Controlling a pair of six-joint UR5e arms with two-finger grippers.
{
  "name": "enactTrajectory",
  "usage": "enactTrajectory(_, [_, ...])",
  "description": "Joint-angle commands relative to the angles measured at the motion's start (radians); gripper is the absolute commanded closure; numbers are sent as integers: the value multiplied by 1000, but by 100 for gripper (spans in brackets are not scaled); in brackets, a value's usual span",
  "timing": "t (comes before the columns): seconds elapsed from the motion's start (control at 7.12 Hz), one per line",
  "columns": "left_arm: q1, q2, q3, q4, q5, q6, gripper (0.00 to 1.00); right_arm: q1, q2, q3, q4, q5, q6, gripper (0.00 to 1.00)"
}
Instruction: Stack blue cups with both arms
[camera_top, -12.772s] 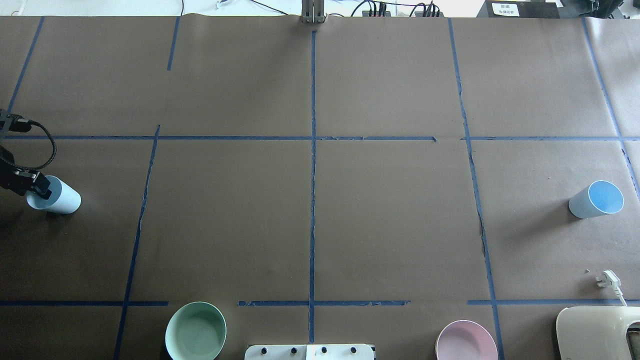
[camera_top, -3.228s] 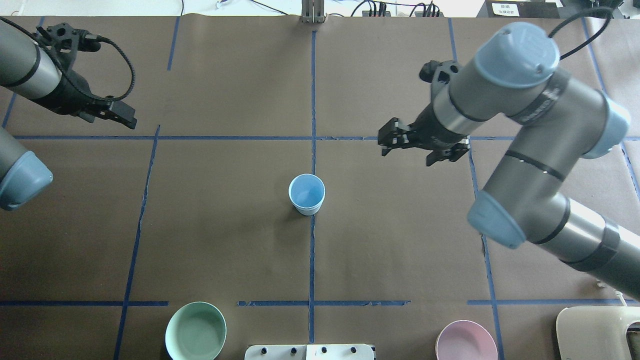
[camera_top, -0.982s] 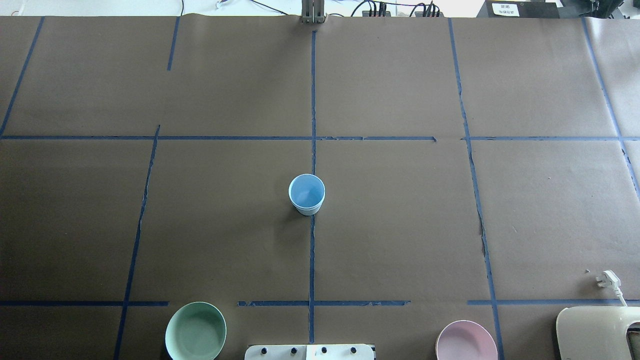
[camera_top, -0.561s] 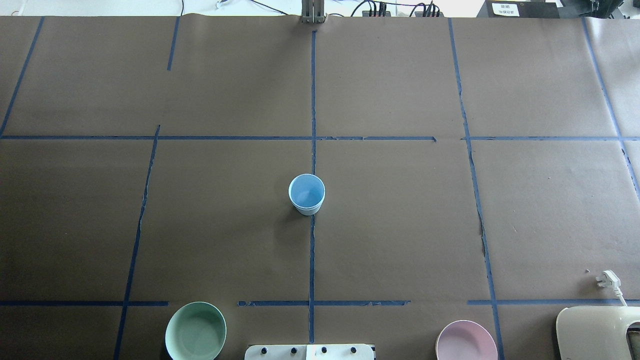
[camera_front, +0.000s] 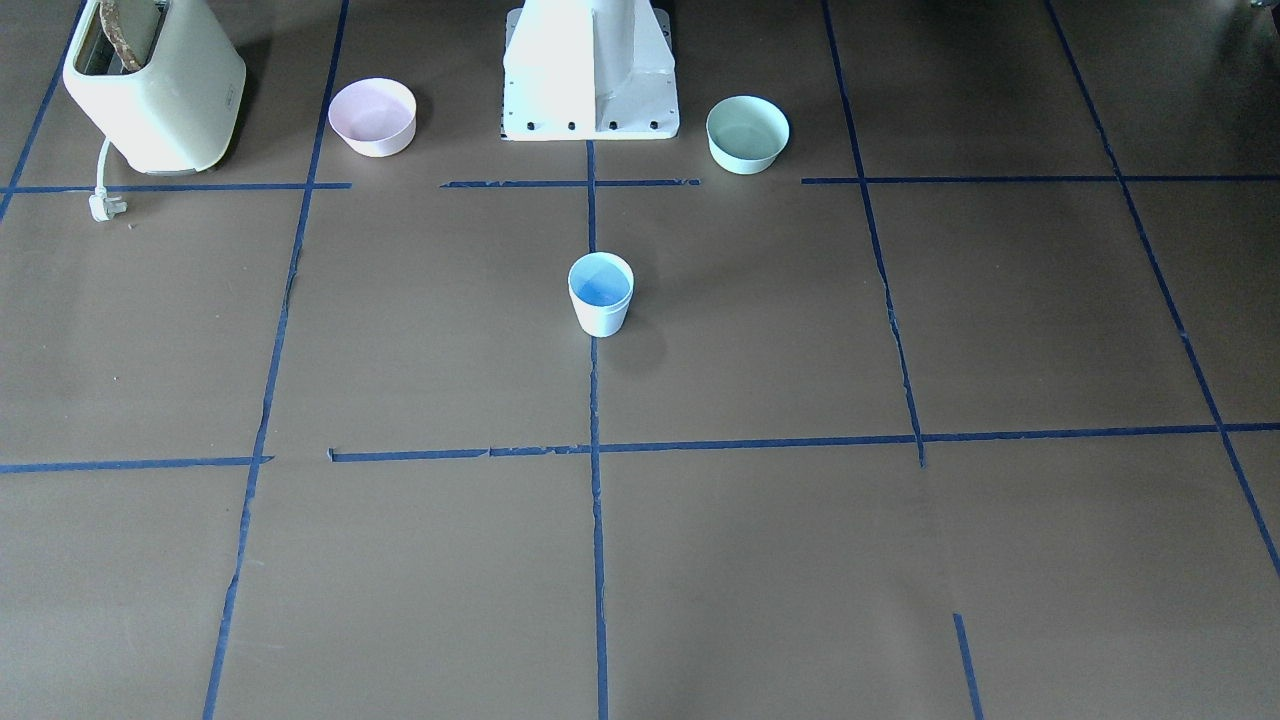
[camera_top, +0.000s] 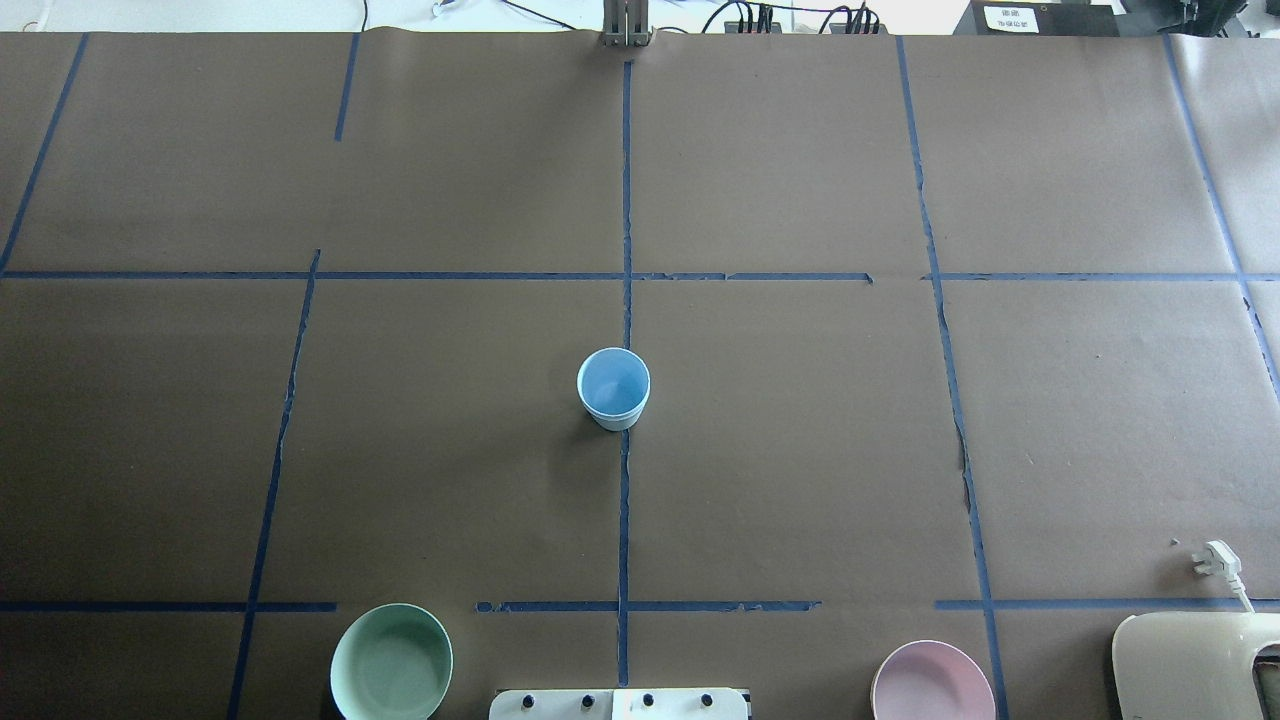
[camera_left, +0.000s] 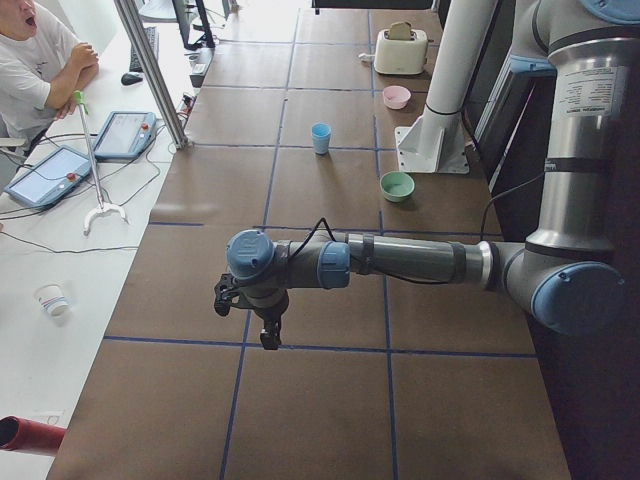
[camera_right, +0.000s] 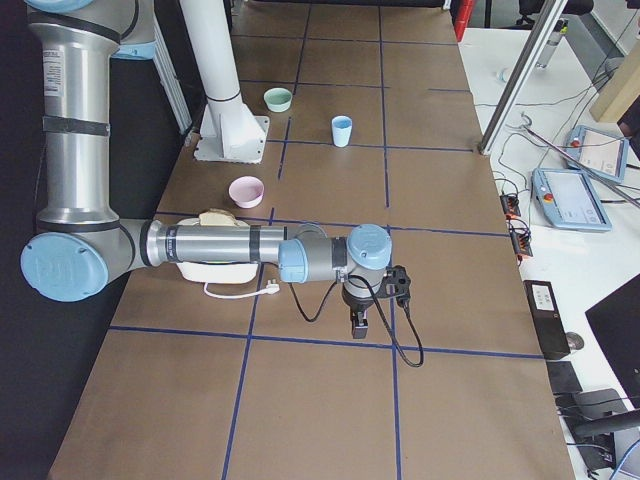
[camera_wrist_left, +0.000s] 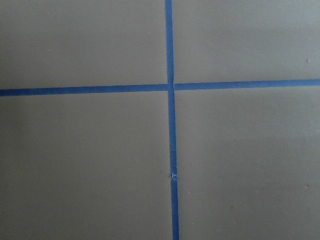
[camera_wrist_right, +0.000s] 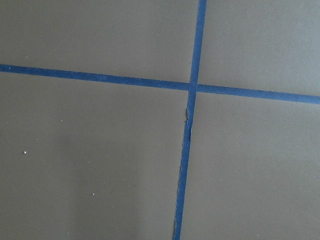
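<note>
Cups (camera_top: 613, 390) stand upright, seemingly nested, on the centre tape line (camera_top: 623, 500); left claw (camera_left: 268, 338) and right claw (camera_right: 359, 328) hang well apart from them, open or closed you cannot tell, so park both wide.

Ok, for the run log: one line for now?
blue cups: stacked upright, centre | left gripper: far from cups, state unclear | right gripper: likewise

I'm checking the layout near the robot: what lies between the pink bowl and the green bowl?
The white pedestal base stands between the pink bowl and the green bowl, clearest in the front-facing view.
</note>
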Motion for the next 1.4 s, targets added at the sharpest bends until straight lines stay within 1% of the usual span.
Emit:
enactTrajectory(0.0, [-2,6,-24,-3,-7,-2,0,-1,16,-9,-2,15,-1,0])
enactTrajectory(0.14, [-4,9,-54,-3,1,-1,0,-1,22,-9,-2,45,-1,0])
enactTrajectory(0.28, [-2,-2,-58,0,26,-4,0,-1,38,-17,-2,49,7,0])
enactTrajectory(0.42, [-5,7,-64,-2,43,3,0,-3,65,-58,-1,52,4,0])
enactTrajectory(0.56, [-5,12,-52,-3,42,6,0,-3,67,-61,-1,55,-1,0])
enactTrajectory(0.84, [-5,9,-82,8,42,6,0,-3,99,-93,-1,53,-1,0])
enactTrajectory(0.98, [-5,12,-78,9,44,4,0,-3,101,-104,-1,53,-2,0])
enactTrajectory(1.26, [-5,20,-85,11,34,4,0,-3,107,-106,1,52,2,0])
